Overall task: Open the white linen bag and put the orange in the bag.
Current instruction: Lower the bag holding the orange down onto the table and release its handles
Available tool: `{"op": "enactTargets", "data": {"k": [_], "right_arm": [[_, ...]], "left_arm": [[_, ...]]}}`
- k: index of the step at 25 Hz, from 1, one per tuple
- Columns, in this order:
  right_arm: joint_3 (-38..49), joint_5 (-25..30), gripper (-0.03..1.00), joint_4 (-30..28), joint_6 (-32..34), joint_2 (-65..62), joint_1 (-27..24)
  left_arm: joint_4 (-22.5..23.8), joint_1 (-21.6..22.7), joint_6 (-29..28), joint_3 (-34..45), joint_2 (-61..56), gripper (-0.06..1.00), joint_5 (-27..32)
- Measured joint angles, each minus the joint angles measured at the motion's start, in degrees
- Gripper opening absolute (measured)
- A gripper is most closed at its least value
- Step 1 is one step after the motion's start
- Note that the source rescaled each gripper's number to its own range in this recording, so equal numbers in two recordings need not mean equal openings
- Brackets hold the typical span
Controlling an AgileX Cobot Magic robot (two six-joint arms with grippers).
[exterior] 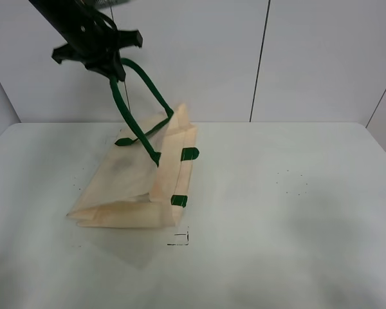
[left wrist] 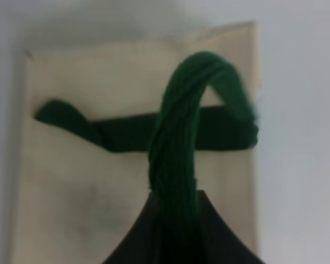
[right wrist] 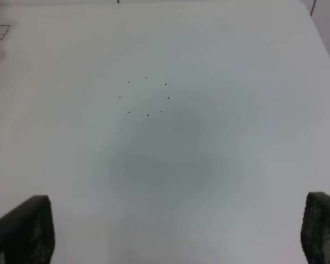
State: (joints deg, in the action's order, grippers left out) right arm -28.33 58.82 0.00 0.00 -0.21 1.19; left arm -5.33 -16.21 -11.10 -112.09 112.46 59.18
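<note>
Holding the white linen bag (exterior: 125,187) by a green handle (left wrist: 173,148) pinched in my left gripper (exterior: 116,72), base on the table (exterior: 296,212), I'd raise slowly so its mouth gapes. My right gripper (right wrist: 176,231) hangs spread; orange unseen.

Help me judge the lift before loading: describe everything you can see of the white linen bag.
The white linen bag is cream-white cloth, soft and creased, with dark green strap handles and green tabs at its rim. The left gripper has its jaws shut on one handle, holding that side up so the bag leans tilted, its lower edge resting on the white table. The other handle lies flat against the cloth. Whether the mouth has parted is unclear.
</note>
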Motion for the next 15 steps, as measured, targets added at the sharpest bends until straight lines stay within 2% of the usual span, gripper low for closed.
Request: {"op": "enactTargets", "data": {"k": [4,6,9,11,12,13,15], "right_arm": [[0.0,0.0,0.99,0.0,0.0,0.0,0.0],[0.0,0.0,0.99,0.0,0.0,0.0,0.0],[0.0,0.0,0.99,0.0,0.0,0.0,0.0],[0.0,0.0,0.99,0.0,0.0,0.0,0.0],[0.0,0.0,0.99,0.0,0.0,0.0,0.0],[0.0,0.0,0.99,0.0,0.0,0.0,0.0],[0.0,0.0,0.99,0.0,0.0,0.0,0.0]], "left_arm": [[-5.2,0.0,4.1,3.1,6.9,0.01,-2.8],[-7.6,0.0,6.1,3.2,9.9,0.07,-2.9],[-8.9,0.0,7.4,3.5,12.1,0.34,-3.0],[-8.6,0.0,7.4,3.6,12.2,0.62,-3.3],[-8.2,0.0,7.4,3.6,12.2,0.72,-3.5],[-7.7,0.0,7.4,3.6,12.2,0.80,-3.6],[-6.4,0.0,7.4,3.6,12.2,0.89,-3.8]]}}
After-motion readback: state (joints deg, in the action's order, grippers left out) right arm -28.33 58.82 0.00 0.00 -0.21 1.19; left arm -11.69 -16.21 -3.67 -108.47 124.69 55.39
